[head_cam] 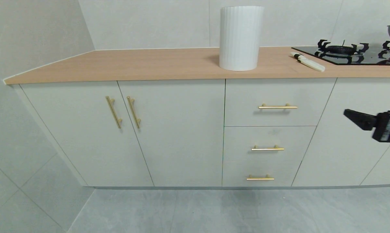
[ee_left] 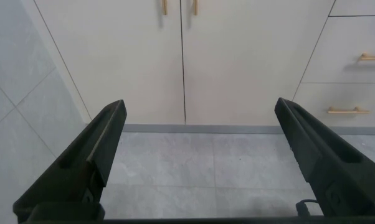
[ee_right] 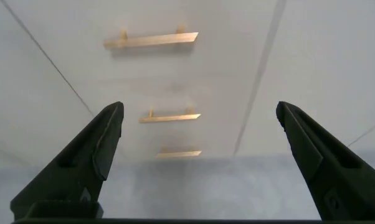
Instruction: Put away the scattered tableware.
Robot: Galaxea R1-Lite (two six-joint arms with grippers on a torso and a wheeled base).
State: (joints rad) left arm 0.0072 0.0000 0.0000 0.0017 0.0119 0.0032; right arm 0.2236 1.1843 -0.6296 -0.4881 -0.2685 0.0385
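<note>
The knife (head_cam: 307,62) lies flat on the counter (head_cam: 133,64), to the right of the tall white jar (head_cam: 239,38), close to the black stove (head_cam: 344,51). It is the one loose piece of tableware I can see.

The right gripper (head_cam: 355,117) hangs lower than the white jar and far to its right, in front of the cupboard. Its two fingers are wide apart with nothing in them. The left gripper (ee_left: 200,109) is low down, below the jar and to its left, facing the cupboard doors and the floor. Its fingers are wide apart too, and empty.

What could go wrong? The knife is thin and flat, so I think the fingers could slide off it or push it into the stove. The right arm must go up past the counter edge and might knock it. The jar is tall, so a hard bump could tip it. If the knife goes in the top drawer (head_cam: 278,106), just below the jar, the thin handle may slip from the fingers.
</note>
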